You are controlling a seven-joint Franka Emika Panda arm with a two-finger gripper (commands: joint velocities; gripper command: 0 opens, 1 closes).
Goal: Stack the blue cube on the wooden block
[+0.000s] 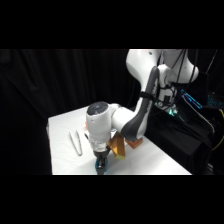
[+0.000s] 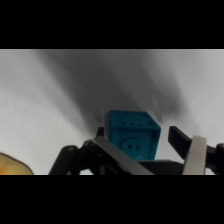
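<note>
The claw (image 2: 137, 150) hangs low over the white surface (image 2: 50, 90), fingers spread either side of the blue cube (image 2: 131, 134) at six o'clock, which looks light, rigid and best pinched on its flat sides.

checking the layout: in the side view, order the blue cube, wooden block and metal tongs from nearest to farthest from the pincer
1. blue cube, at the pincer tip.
2. wooden block, up and to the right, behind the arm.
3. metal tongs, off to the left.
</note>
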